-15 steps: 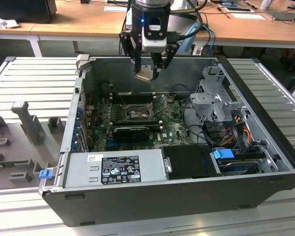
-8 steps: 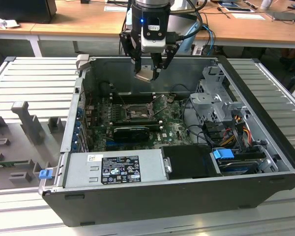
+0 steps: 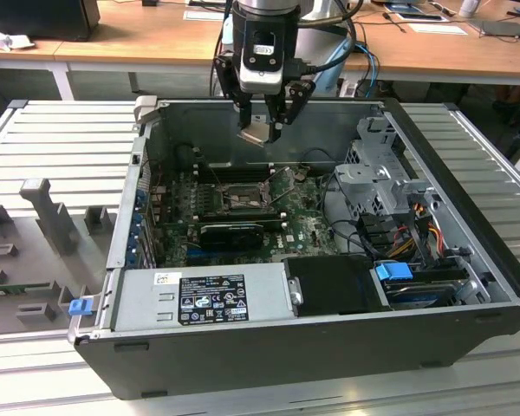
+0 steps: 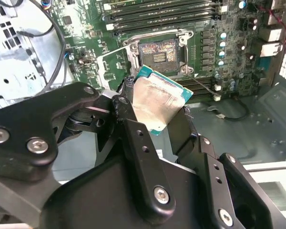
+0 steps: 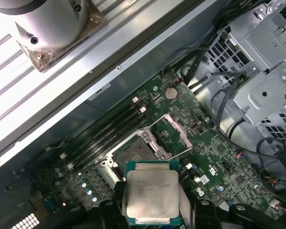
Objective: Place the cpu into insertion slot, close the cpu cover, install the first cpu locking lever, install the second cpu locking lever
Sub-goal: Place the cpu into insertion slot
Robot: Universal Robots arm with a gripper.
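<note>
My hand (image 3: 262,121) is clenched on the cpu (image 5: 151,193), held above the bare insertion slot (image 5: 136,151). The cpu cover (image 5: 175,136) stands raised beside it, with memory slots (image 5: 105,132) on the other side and loose cables (image 5: 224,109) nearby.

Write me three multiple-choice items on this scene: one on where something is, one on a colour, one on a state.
1. Where is the cpu?
A. seated in the insertion slot
B. gripped in the hand above the circuit board
C. lying on a tray

2. What colour is the circuit board?
A. red
B. white
C. green

3. What state is the insertion slot in?
A. empty, contacts bare
B. holding a chip
C. shut under its cover

Answers:
1 B: the hand clamps the cpu's edges in both wrist views.
2 C: green shows all around the insertion slot.
3 A: its contacts lie bare in the second wrist view.
</note>
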